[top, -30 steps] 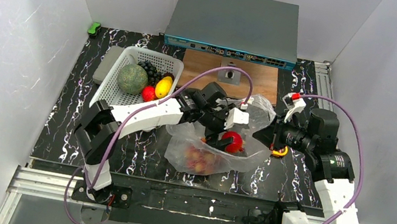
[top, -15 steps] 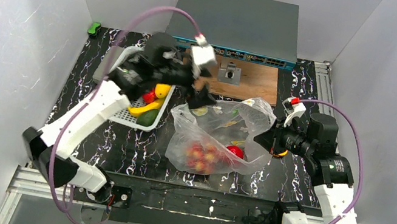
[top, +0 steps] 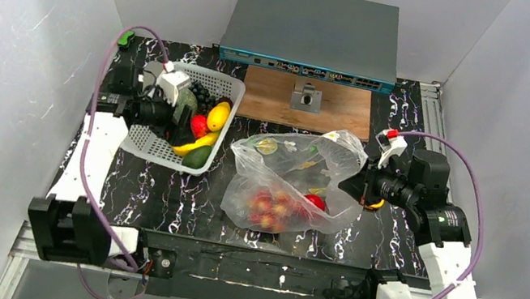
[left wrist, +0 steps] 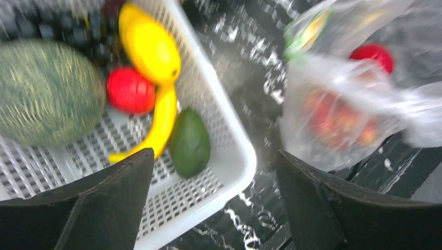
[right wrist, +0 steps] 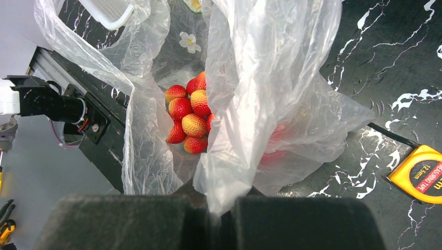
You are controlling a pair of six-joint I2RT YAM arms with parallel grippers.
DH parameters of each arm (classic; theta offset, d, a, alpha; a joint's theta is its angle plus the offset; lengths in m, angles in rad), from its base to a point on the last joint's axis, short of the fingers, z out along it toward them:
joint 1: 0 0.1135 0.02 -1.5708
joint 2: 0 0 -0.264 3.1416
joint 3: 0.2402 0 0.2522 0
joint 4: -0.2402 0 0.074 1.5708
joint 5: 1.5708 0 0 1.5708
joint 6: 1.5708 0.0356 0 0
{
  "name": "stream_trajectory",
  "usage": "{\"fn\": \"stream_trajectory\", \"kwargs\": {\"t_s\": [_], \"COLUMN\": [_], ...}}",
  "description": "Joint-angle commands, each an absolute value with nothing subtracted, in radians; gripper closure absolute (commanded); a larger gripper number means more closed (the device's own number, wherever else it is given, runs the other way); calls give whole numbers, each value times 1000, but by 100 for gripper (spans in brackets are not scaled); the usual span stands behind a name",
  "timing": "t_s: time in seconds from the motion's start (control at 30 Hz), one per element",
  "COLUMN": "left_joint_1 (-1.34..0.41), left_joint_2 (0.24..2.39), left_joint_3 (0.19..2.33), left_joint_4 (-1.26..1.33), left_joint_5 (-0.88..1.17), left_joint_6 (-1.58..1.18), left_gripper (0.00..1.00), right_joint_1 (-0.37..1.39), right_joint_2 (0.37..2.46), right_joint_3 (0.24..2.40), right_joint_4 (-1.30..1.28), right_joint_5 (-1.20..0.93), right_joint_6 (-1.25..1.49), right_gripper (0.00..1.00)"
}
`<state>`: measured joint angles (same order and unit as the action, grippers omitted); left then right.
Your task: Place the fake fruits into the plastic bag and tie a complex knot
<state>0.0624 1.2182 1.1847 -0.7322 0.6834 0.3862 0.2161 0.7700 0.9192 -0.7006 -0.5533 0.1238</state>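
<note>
left gripper (left wrist: 213,153) is wide open and empty, hanging over the near corner of the basket (left wrist: 229,130); the avocado (left wrist: 190,141) sits just ahead of the gap, a bit closer to the left-hand finger in the wrist view; its long axis runs away from the wrist, so the fingers stand either side of its narrow width, which looks like the easy way to pinch it; the banana (left wrist: 156,122) lies just beside it on that same side, so I'd guess a drop that drifts that way catches both; behind those are a red ball (left wrist: 130,89), a lemon (left wrist: 151,47), a big melon (left wrist: 47,94) and grapes (left wrist: 52,26), all in the basket; the bag (left wrist: 344,104) sits off to the right of the basket, not touching it; right gripper (right wrist: 221,200) is clamped on a gathered fold of the bag's rim, holding it up; inside lie the red-orange cluster (right wrist: 190,117) and one red fruit (top: 313,202); a tape measure (right wrist: 419,174) lies past the bag, not involved; so the left arm is the one near the loose fruits, the right one's busy; most pieces aren't bagged yet, and no knot yet
</note>
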Motion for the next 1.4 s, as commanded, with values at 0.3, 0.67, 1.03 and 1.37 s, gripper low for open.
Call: {"fn": "stream_trajectory", "kwargs": {"t_s": [0.3, 0.67, 1.03, 1.37], "left_joint_1": [33, -78, 39, -84], "left_joint_2": [1471, 1629, 1505, 1306], "left_joint_3": [1050, 1041, 1142, 1401], "left_joint_4": [-656, -573, -725, -795], "left_joint_5": [588, 497, 567, 909], "left_joint_6": [554, 496, 495, 398], "left_gripper": [26, 30, 72, 68], "right_joint_1": [216, 216, 216, 221], "right_joint_2": [813, 843, 856, 862], "right_joint_3": [972, 995, 1003, 992], "right_joint_4": [-683, -689, -683, -656], "right_joint_5": [-568, -558, -557, -586], "right_joint_6": [96, 83, 80, 83], "right_gripper": [99, 99, 99, 99]}}
